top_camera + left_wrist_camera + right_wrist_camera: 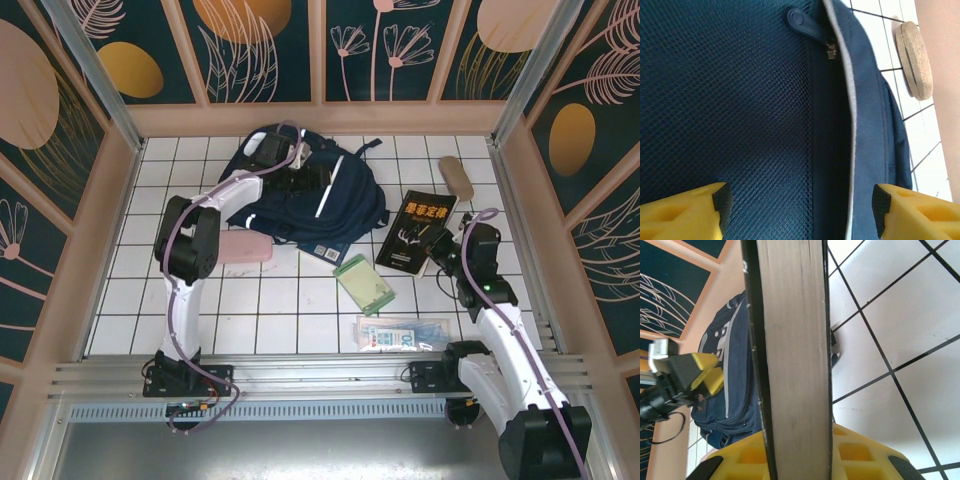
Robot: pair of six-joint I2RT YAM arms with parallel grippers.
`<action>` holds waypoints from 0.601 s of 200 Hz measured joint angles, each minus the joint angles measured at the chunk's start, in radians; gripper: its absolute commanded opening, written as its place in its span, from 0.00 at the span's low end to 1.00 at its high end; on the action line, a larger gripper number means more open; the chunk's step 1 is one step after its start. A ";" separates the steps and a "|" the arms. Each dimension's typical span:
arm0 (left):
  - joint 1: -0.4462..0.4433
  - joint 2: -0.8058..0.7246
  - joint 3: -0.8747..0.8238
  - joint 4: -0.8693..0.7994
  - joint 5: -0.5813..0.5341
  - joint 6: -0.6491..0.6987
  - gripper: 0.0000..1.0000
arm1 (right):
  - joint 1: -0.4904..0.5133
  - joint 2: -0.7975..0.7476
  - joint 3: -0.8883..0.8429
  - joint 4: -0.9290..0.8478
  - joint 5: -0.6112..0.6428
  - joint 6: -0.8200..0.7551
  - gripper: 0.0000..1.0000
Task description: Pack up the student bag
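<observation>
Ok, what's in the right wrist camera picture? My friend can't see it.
The right gripper grips a black book edge-on, pale pages showing. Behind lies the navy student bag on white tiles, the left gripper over it.

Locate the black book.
Top view, right side: the black book sits just right of the student bag, its near edge clamped in the right gripper.

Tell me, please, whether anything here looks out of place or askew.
Nothing looks spilled or damaged. One oddity: a dark blue booklet pokes out from under the student bag's near edge, apparently pinned beneath it rather than packed inside.
</observation>
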 measured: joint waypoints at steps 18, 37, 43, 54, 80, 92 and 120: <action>0.000 0.041 0.037 0.052 0.066 -0.058 0.69 | -0.005 0.015 0.002 0.000 -0.002 -0.010 0.00; -0.008 0.057 0.056 0.117 0.127 -0.111 0.63 | -0.014 0.045 0.002 0.000 -0.006 -0.012 0.00; -0.009 0.062 0.063 0.138 0.148 -0.130 0.61 | -0.018 0.055 0.002 0.000 -0.010 -0.012 0.00; -0.013 0.072 0.069 0.171 0.175 -0.152 0.57 | -0.022 0.071 0.002 0.002 -0.016 -0.011 0.00; -0.022 0.100 0.079 0.208 0.216 -0.190 0.55 | -0.027 0.105 0.002 0.011 -0.038 -0.011 0.00; -0.028 0.113 0.084 0.202 0.219 -0.189 0.57 | -0.031 0.118 0.002 0.019 -0.049 -0.011 0.00; -0.039 0.140 0.131 0.132 0.196 -0.152 0.55 | -0.039 0.138 0.002 0.043 -0.064 -0.007 0.00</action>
